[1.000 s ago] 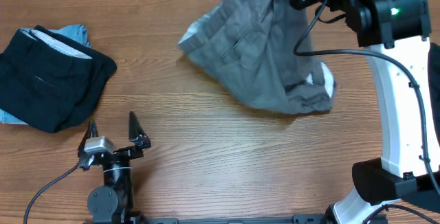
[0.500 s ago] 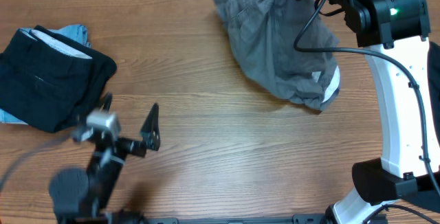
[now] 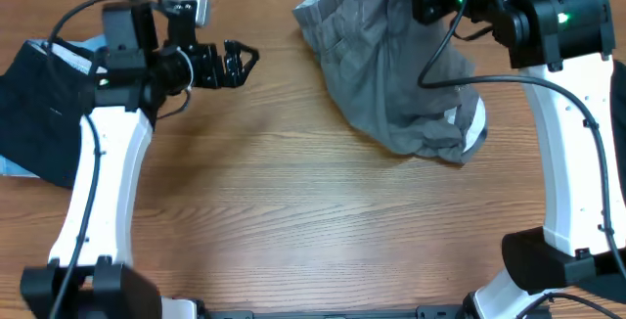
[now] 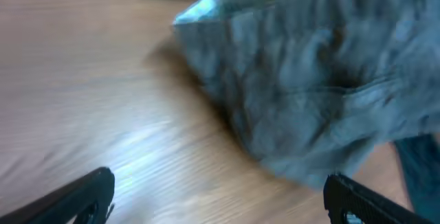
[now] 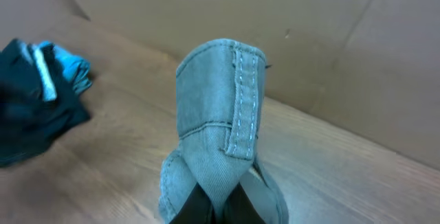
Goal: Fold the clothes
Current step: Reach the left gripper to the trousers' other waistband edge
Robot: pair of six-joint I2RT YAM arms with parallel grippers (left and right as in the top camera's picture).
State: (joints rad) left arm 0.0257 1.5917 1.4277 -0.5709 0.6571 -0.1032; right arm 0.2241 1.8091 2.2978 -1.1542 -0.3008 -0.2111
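Wrinkled grey garment hangs bunched, hem on table; black garment, seemingly folded, far left.

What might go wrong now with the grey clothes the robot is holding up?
The right pincer pinches only a gathered fold of the grey garment, so it might slip free. The garment hangs bunched, so the open left pincer might grab a wrinkle instead of a corner, making a messy fold.
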